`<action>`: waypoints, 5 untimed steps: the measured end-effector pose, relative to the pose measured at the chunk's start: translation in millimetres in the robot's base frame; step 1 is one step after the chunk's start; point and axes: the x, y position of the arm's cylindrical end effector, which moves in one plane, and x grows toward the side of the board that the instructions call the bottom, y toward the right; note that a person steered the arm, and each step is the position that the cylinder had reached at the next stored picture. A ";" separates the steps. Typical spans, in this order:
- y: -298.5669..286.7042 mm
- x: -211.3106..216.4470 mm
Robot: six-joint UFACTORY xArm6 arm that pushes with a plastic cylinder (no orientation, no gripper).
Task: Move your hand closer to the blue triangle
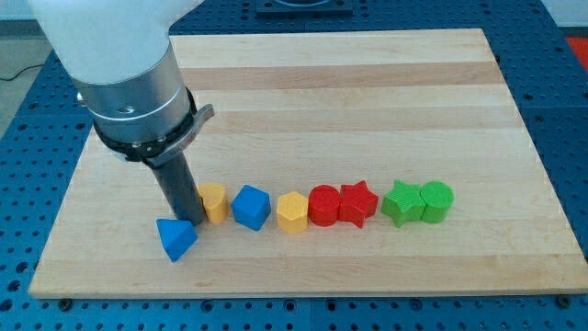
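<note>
The blue triangle [175,238] lies near the board's bottom left. My tip [186,222] stands at its upper right edge, touching or almost touching it. Just right of the rod is a yellow block [214,201], partly hidden by the rod. Further right in a row are a blue cube [251,208], a yellow hexagon [291,213], a red cylinder [323,205], a red star [358,203], a green star [401,202] and a green cylinder [437,202].
The wooden board [367,101] rests on a blue perforated table [565,110]. The arm's large white and grey body [124,74] covers the board's top left. The blue triangle lies close to the board's bottom edge.
</note>
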 end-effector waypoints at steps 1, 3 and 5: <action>-25.0 0.0; -76.6 21.9; -55.7 57.8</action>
